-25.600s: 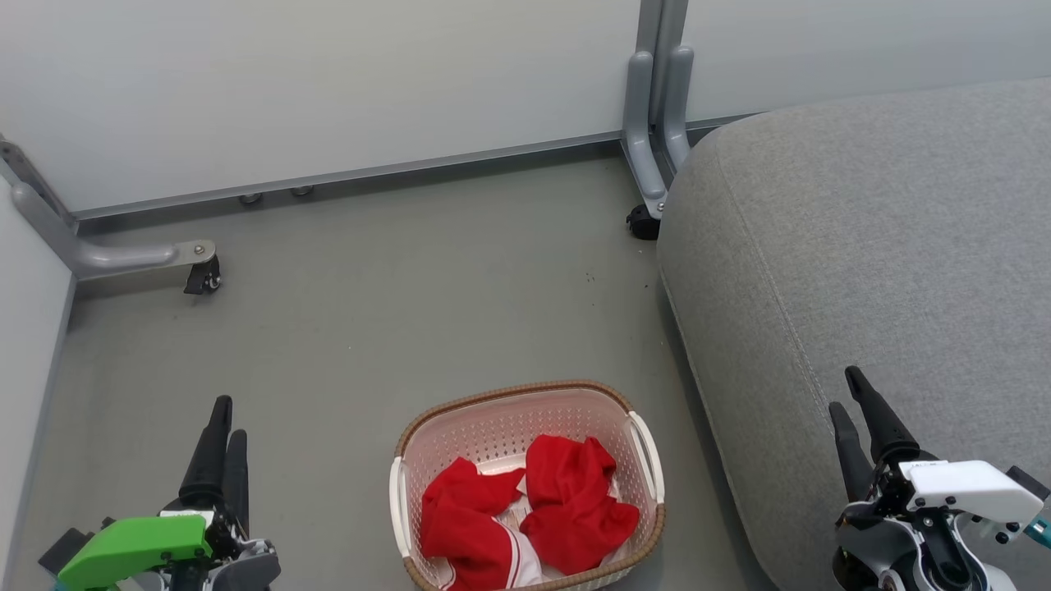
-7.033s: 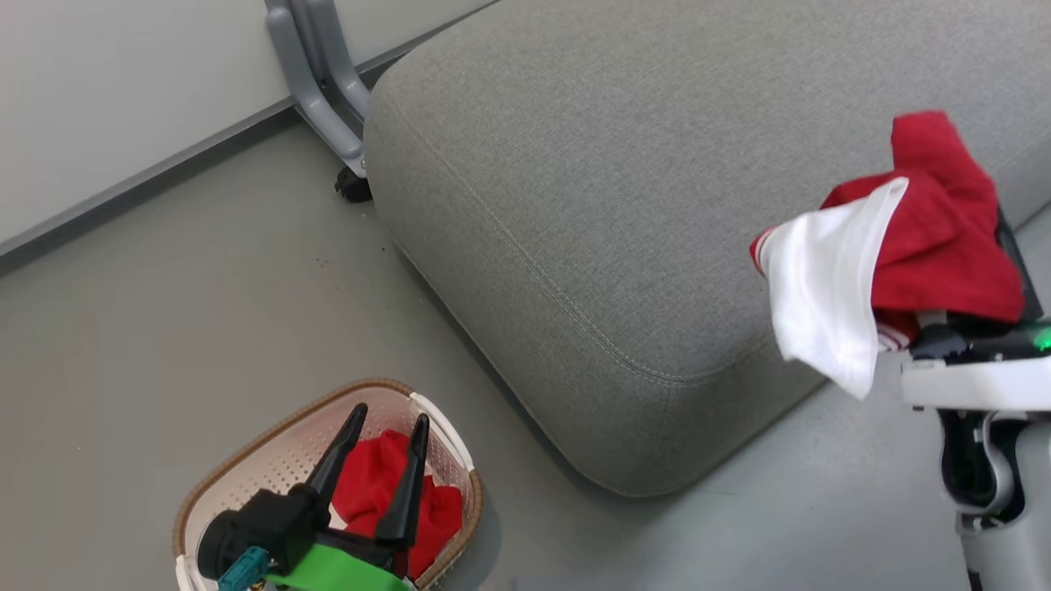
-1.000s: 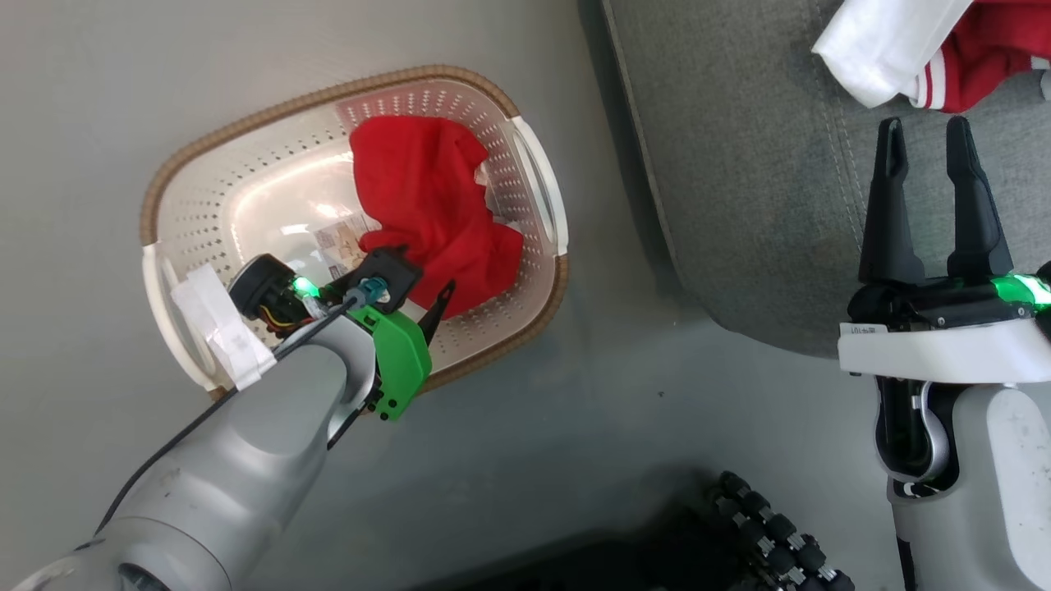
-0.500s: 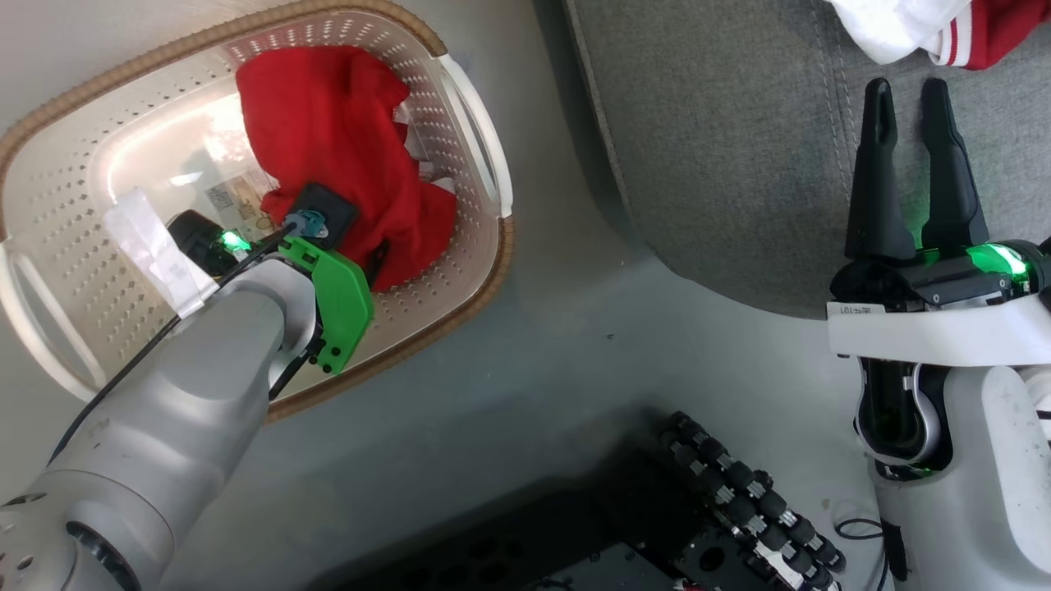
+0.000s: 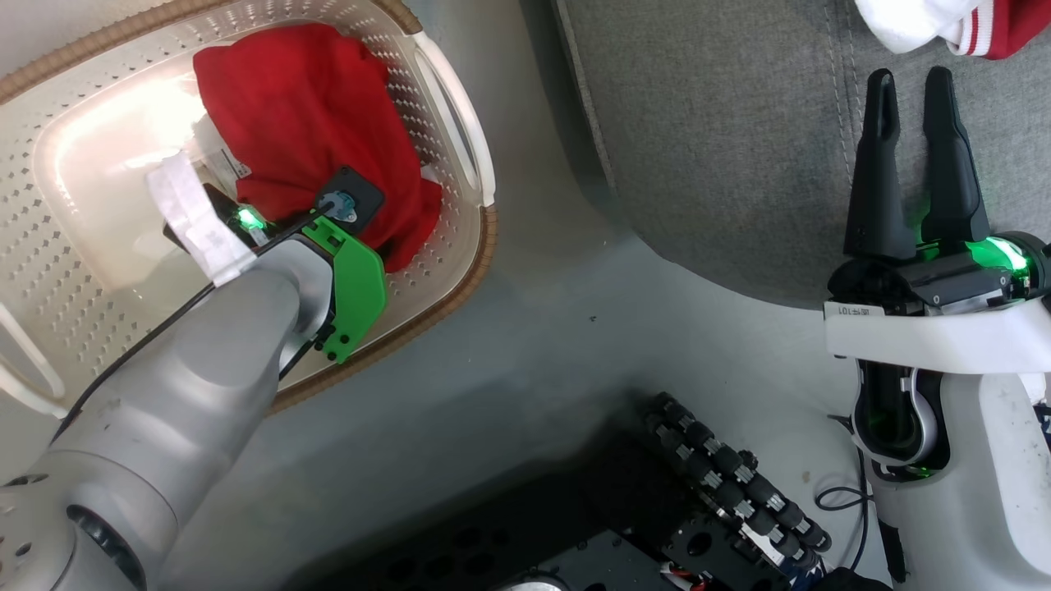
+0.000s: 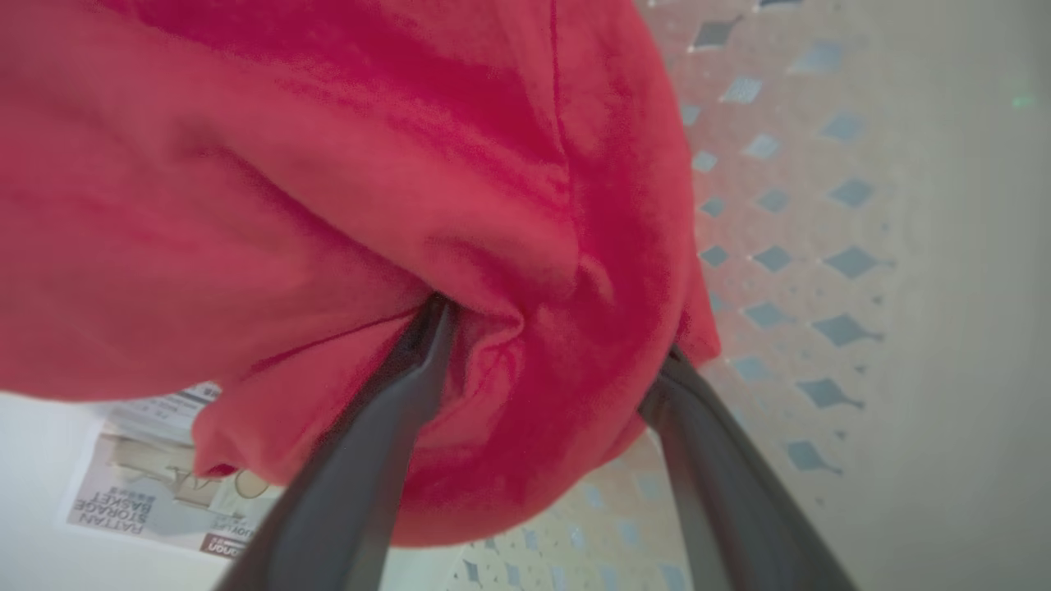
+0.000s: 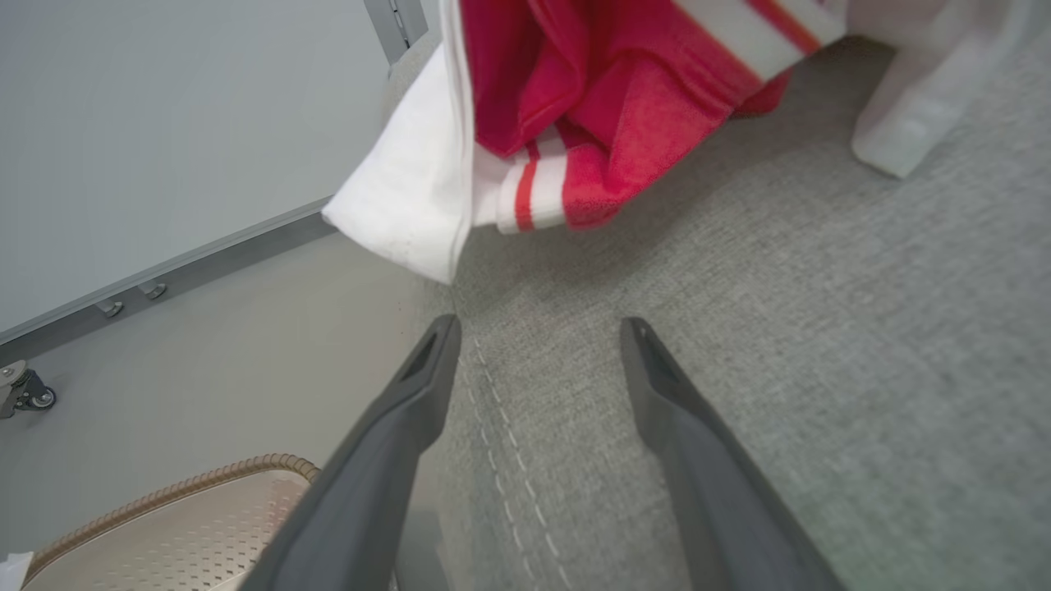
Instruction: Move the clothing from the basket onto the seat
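Observation:
One red garment of the clothing (image 5: 304,115) lies bunched in the cream basket (image 5: 460,139) at the upper left. My left arm (image 5: 205,369) reaches down into the basket. In the left wrist view my left gripper (image 6: 557,332) is open, both tips pressed into the red garment (image 6: 328,189) with a fold bulging between them. The other garment (image 5: 985,25), red with white panels and stripes, rests on the grey seat (image 5: 739,123). My right gripper (image 5: 910,78) hovers open over the seat (image 7: 821,328), just short of that garment (image 7: 575,107), with nothing between its fingers.
A printed label (image 6: 139,492) lies on the basket floor beside the red fabric. My dark base with a black roller wheel (image 5: 739,492) fills the bottom. The basket's brown rim (image 7: 205,484), grey floor, a wall panel and a caster (image 7: 25,394) appear left of the seat.
The head camera has shifted, sliding the basket up and left in the picture. My left gripper has sunk further into the red garment. The right gripper stays open over the seat.

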Available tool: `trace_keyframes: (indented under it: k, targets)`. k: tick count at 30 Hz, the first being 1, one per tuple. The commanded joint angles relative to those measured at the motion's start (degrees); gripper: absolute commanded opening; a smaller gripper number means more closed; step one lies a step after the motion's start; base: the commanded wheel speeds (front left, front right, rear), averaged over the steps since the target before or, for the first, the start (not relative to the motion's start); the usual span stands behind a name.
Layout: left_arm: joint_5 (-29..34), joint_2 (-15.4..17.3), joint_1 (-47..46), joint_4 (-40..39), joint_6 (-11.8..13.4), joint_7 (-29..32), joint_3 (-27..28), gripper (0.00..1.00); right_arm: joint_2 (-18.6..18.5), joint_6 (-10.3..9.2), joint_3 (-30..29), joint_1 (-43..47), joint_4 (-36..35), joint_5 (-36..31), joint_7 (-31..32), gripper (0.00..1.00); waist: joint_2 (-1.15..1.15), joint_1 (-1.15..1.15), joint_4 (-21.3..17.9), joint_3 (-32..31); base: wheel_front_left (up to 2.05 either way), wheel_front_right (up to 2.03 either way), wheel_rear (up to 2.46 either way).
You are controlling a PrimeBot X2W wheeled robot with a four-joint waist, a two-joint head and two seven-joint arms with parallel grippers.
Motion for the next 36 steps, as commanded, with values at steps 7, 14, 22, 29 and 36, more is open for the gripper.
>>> trace_keyframes:
  k: [7, 14, 22, 29, 36]
  targets:
    - [6.11, -2.30, -5.09, 9.78, 1.64, -0.35, -0.03, 1.00, 0.37, -0.22, 1.51, 3.25, 1.71, 0.94, 1.44, 1.00, 0.00, 0.00, -0.28, 0.59, 0.00, 0.00, 0.00]
    - [7.35, -4.46, -6.30, 13.95, 3.08, -2.68, 0.03, 1.00, 0.36, -0.24, 1.51, 4.34, 2.15, 1.14, 1.54, 1.00, 0.00, 0.00, -0.23, 0.89, 0.00, 0.00, 0.00]
    - [8.88, -5.59, -6.05, 15.29, 0.97, 0.06, 0.02, 1.00, 0.48, -0.23, 2.20, 4.73, 2.08, 0.65, 1.71, 1.00, 0.00, 0.00, 0.08, 1.41, 0.00, 0.00, 0.00]
    - [9.52, -5.72, -6.20, 15.68, 0.17, 2.16, 0.00, 0.00, 0.49, -0.23, 2.35, 5.49, 2.24, 0.17, 1.72, 1.00, 0.00, 0.00, 0.00, 1.43, 0.00, 0.00, 0.00]
    - [8.72, -4.57, -6.22, 15.78, 0.08, 1.46, 0.01, 0.00, 0.44, -0.24, 2.11, 3.10, 2.58, 0.82, 1.72, 1.00, 0.00, 0.00, -0.32, 0.60, 0.00, 0.00, 0.00]
